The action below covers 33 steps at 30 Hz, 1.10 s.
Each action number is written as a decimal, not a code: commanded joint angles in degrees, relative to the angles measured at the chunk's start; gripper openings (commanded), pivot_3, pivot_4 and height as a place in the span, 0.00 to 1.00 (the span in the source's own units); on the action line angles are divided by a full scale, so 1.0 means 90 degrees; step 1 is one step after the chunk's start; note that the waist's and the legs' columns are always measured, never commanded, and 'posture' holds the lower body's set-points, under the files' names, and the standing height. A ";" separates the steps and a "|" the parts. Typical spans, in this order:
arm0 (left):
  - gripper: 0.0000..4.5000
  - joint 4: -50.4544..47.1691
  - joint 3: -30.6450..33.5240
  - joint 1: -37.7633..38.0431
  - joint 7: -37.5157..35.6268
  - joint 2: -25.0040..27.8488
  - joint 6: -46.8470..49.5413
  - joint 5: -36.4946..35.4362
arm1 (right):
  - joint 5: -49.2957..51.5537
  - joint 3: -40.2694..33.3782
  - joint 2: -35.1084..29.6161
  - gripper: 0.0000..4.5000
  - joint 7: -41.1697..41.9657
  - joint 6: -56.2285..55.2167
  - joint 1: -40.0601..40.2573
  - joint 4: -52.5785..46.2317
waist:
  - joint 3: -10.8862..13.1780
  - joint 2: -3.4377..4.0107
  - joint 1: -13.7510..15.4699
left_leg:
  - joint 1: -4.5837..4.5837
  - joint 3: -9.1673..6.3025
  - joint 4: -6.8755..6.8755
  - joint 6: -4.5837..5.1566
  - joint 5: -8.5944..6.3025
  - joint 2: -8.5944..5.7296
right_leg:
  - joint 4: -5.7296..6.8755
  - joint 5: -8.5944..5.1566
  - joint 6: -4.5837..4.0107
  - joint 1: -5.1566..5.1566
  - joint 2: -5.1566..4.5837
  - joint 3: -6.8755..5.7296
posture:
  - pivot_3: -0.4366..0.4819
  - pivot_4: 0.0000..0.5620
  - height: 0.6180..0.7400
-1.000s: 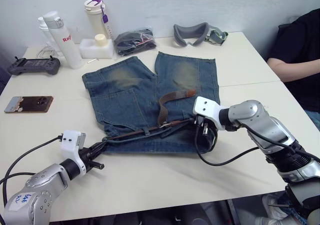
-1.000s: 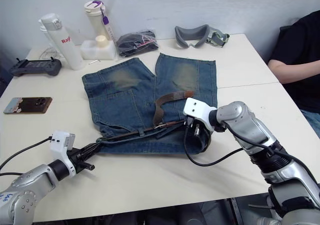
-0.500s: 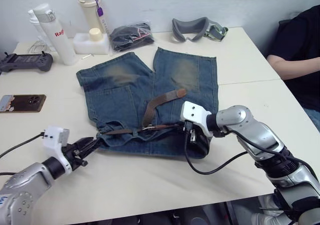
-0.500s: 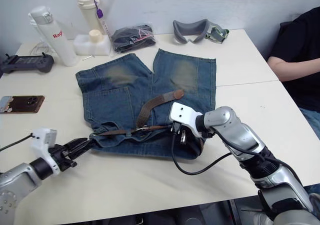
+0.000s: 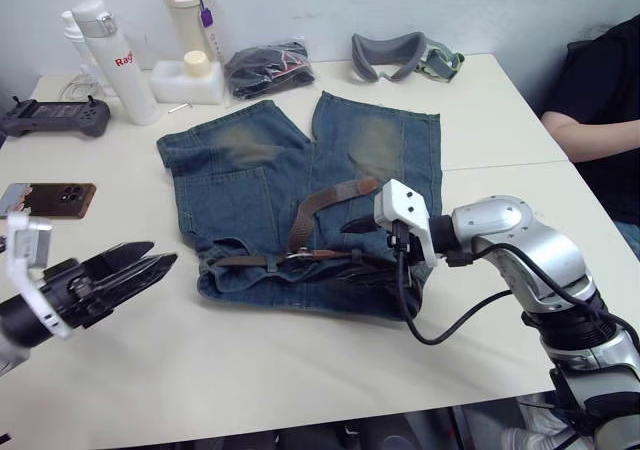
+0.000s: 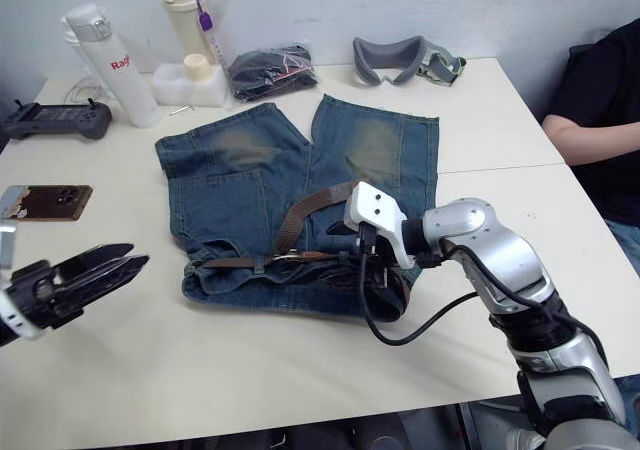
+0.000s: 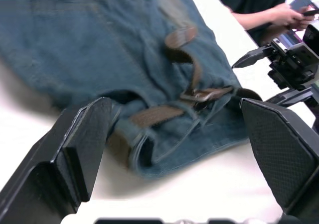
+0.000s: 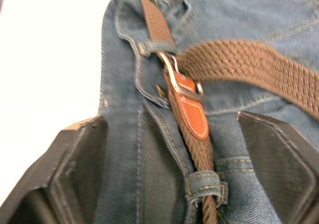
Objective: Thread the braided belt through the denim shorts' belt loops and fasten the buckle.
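Left gripper (image 5: 150, 263) off blue denim shorts (image 5: 300, 185), pulled back left, fingers spread, empty. Right gripper (image 5: 355, 248) fingers spread over silver buckle (image 8: 180, 84); dark brown braided belt (image 5: 325, 198) threaded, looks fastened.

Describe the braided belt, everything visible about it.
The braided belt is a dark brown woven strap lying along the waistband of the denim shorts, passing under a belt loop. Its silver buckle, beside a tan leather tab, has the strap through it; the free end curves up over the denim. No gripper touches it.
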 commanded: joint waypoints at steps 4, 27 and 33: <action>1.00 -0.0218 -0.2209 -0.1787 0.1291 -0.0284 -0.0222 0.0746 | -0.0210 -0.0207 -0.0155 0.99 -0.0297 -0.0294 -0.0029 -0.0182 | 0.0000 -0.0001 0.0018 | -0.0004 0.0002 0.0014 0.0005 0.0003 -0.0008 | 0.0000 0.0010 0.0018 0.0005 0.0000 0.0006 | 0.48 0.27 0.99; 1.00 0.6810 -0.7091 -0.7533 -0.0902 -0.2417 -0.1331 0.5370 | -0.0688 -0.0385 -0.0280 0.99 -0.1492 0.0117 0.0403 -0.0632 | 0.0003 0.0002 0.0206 | -0.0094 0.0060 0.0080 0.0001 0.0023 -0.0016 | 0.0061 0.0018 0.0036 -0.0113 0.0092 0.0051 | 0.48 0.27 0.99; 0.53 0.6991 -0.7055 -0.7601 -0.1391 -0.2603 -0.1489 0.5880 | -0.0701 -0.0465 -0.0337 1.00 -0.1673 0.0113 0.0494 -0.0739 | 0.0003 0.0002 0.0232 | -0.0092 0.0070 0.0094 0.0003 0.0022 -0.0015 | 0.0068 0.0023 0.0043 -0.0113 0.0093 0.0087 | 0.48 0.27 0.99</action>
